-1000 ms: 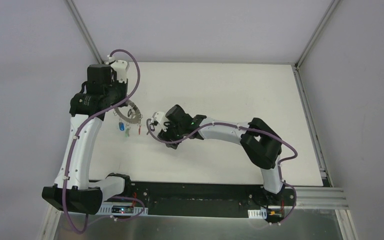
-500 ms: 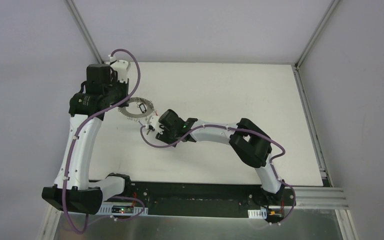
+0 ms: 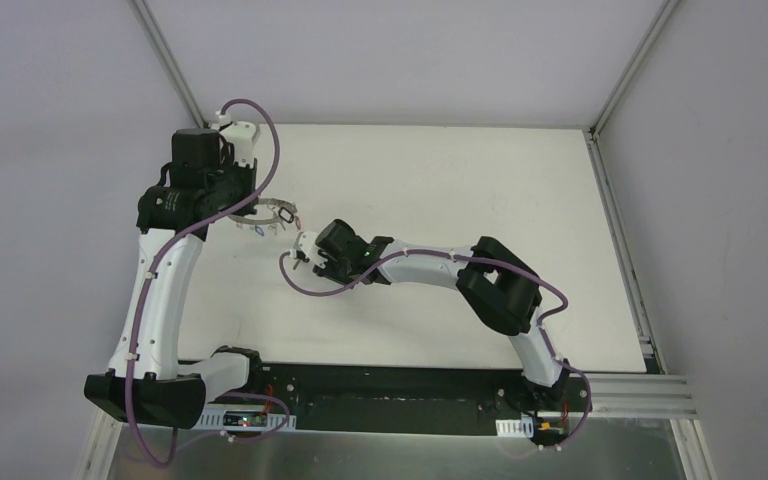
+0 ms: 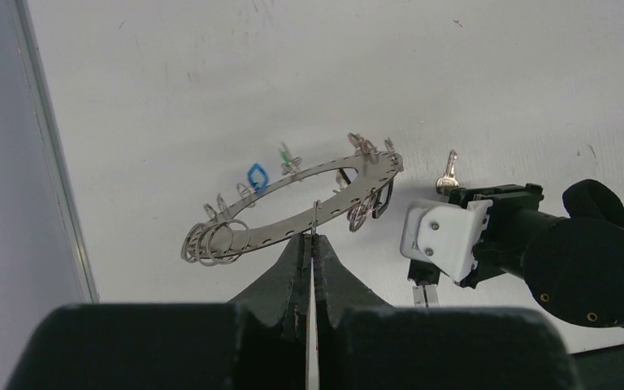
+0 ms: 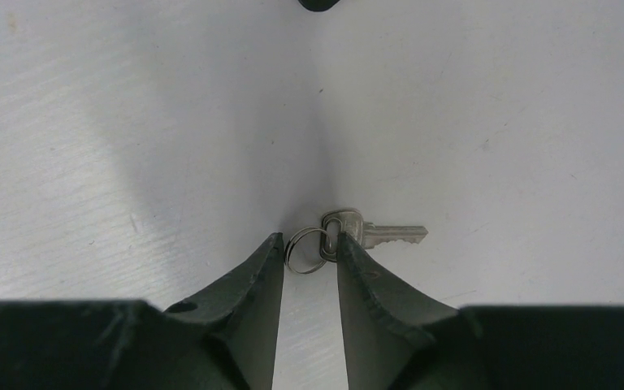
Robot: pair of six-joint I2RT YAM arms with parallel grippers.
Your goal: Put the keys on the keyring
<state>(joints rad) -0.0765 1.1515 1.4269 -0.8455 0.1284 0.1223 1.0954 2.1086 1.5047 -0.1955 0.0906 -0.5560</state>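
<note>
The keyring (image 4: 282,231) is a wide flat grey metal hoop with small holes, carrying several small rings, a blue tag (image 4: 256,176), a green tag and a black one. My left gripper (image 4: 313,236) is shut on a thin loop at the hoop's near edge and holds it above the table's left side (image 3: 272,212). One plain silver key (image 5: 374,234) lies on the table with a small split ring (image 5: 305,250) through its head. My right gripper (image 5: 309,240) stands open astride that ring, its right finger against the key's head. The same key (image 4: 449,171) shows just right of the hoop.
The white table (image 3: 460,180) is bounded by a metal frame post (image 3: 165,60) at the back left and a rail (image 3: 620,230) along the right. My right arm's forearm and purple cable (image 3: 305,285) stretch across the table's middle.
My right gripper has come down a little and its jaws have narrowed around the key's ring. The hoop has swung.
</note>
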